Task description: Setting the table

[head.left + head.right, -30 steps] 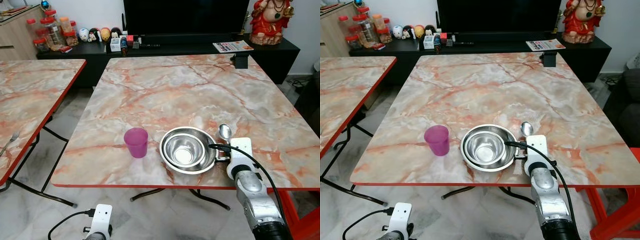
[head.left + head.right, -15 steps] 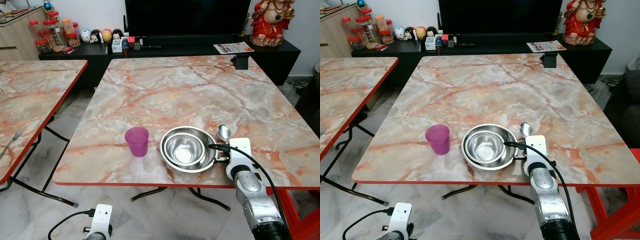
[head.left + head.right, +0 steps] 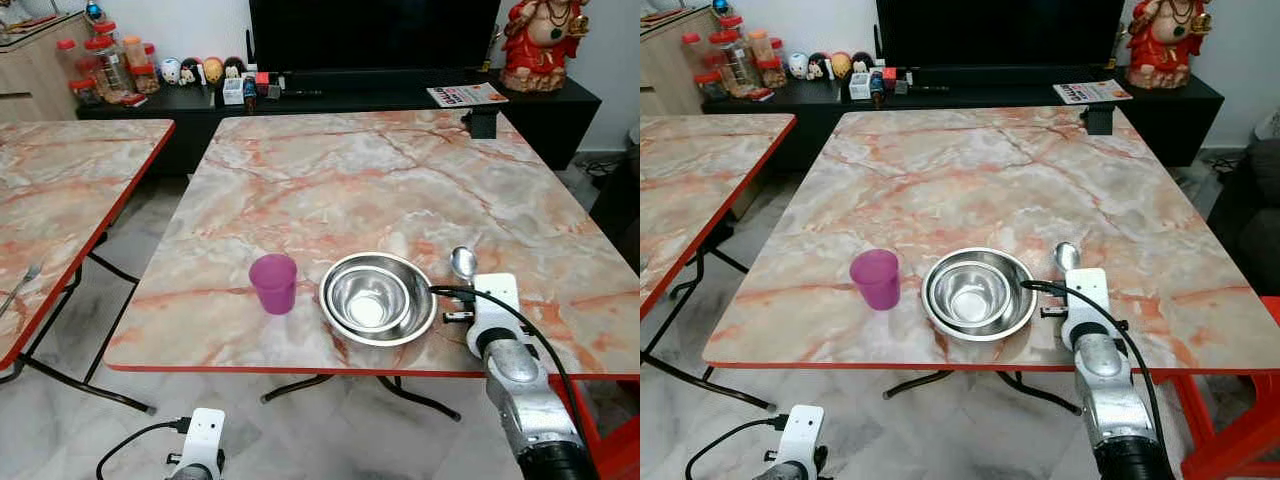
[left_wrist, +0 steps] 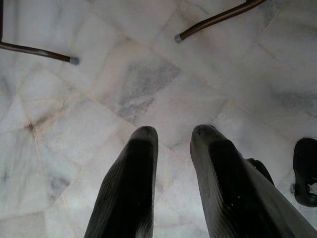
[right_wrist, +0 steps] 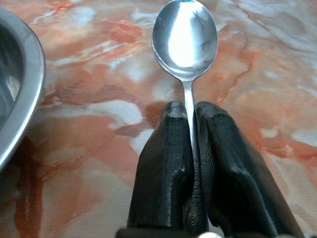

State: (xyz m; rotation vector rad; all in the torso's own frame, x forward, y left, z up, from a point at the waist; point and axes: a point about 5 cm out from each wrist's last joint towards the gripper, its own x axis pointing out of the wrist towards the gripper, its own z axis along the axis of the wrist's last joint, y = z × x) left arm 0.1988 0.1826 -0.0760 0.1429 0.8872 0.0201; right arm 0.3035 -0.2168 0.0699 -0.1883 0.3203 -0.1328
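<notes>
A purple cup [image 3: 273,283] stands near the front edge of the marble table [image 3: 350,180]. Right of it a steel bowl [image 3: 370,298] sits inside a wider steel plate [image 3: 333,308]. My right gripper [image 5: 190,108] is shut on the handle of a spoon [image 5: 185,34], holding it low over the table just right of the plate's rim [image 5: 20,99], with the spoon's scoop [image 3: 463,262] pointing away from me. My left gripper [image 4: 173,133] hangs below table height over the floor, fingers apart with nothing between them.
A second marble table [image 3: 60,190] stands to the left with a fork [image 3: 20,285] at its near edge. A small black object [image 3: 482,123] sits at the main table's far right corner. A black TV console [image 3: 330,95] with jars lines the back wall.
My right gripper has carried the spoon a little to the right, away from the plate's rim. The cup, bowl and plate have not moved.
</notes>
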